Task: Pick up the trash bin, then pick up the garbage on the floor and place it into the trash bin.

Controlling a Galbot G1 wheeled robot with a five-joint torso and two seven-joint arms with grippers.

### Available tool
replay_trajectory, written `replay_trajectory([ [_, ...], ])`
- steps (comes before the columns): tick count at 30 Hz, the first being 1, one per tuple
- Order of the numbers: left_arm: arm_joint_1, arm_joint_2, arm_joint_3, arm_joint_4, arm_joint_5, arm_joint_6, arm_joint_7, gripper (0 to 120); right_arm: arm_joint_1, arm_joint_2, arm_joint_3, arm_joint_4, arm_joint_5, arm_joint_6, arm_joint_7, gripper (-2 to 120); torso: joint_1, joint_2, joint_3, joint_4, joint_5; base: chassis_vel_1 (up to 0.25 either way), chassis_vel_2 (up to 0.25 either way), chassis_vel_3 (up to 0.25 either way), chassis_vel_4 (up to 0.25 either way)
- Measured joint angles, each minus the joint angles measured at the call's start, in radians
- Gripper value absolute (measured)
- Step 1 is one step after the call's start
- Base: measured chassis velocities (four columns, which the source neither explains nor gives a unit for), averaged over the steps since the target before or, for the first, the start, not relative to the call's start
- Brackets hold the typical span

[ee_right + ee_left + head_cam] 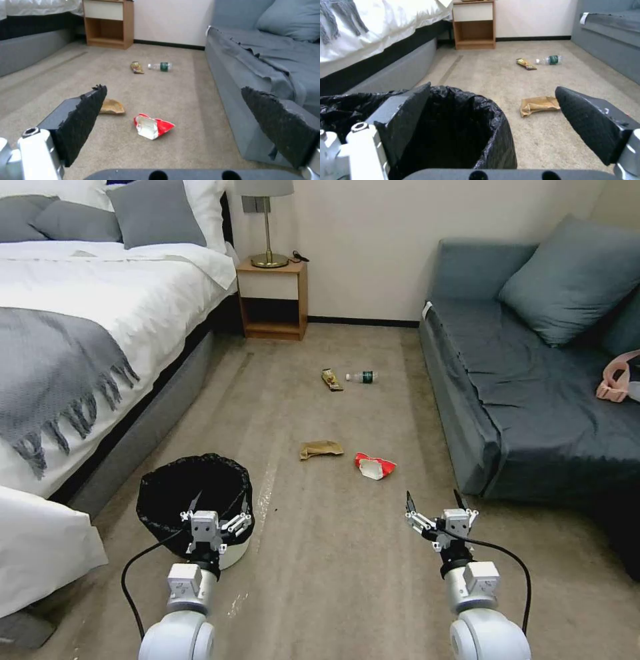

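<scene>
The trash bin (pixel 193 500), white with a black bag over its rim, stands on the carpet by the bed. My left gripper (pixel 219 505) hangs open at the bin's near rim (pixel 493 110), one finger over the bag. My right gripper (pixel 435 502) is open above bare carpet, short of the garbage. The crumpled brown paper bag (pixel 321 449) (pixel 538 105) (pixel 112 107) and the red-and-white carton (pixel 374 465) (pixel 151 125) lie in mid floor. Farther off lie the yellow-brown wrapper (pixel 331 379) (pixel 526 63) (pixel 136 67) and the clear bottle (pixel 362 377) (pixel 550 60) (pixel 160 66).
A bed (pixel 87 320) with a grey throw runs along the left. A grey sofa (pixel 533 380) lines the right. A wooden nightstand (pixel 273 300) with a lamp stands at the far wall. Open carpet lies between bed and sofa.
</scene>
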Motion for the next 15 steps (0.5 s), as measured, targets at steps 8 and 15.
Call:
replay_trajectory([
  [8, 0.000, 0.000, 0.000, 0.000, 0.000, 0.000, 0.000, 100, 0.000, 0.000, 0.000, 0.000, 0.000, 0.000, 0.000, 100, 0.000, 0.000, 0.000, 0.0000, 0.0000, 0.000, 0.000, 0.000, 0.000],
  [15, 0.000, 0.000, 0.000, 0.000, 0.000, 0.000, 0.000, 100, 0.000, 0.000, 0.000, 0.000, 0.000, 0.000, 0.000, 100, 0.000, 0.000, 0.000, 0.0000, 0.0000, 0.000, 0.000, 0.000, 0.000],
])
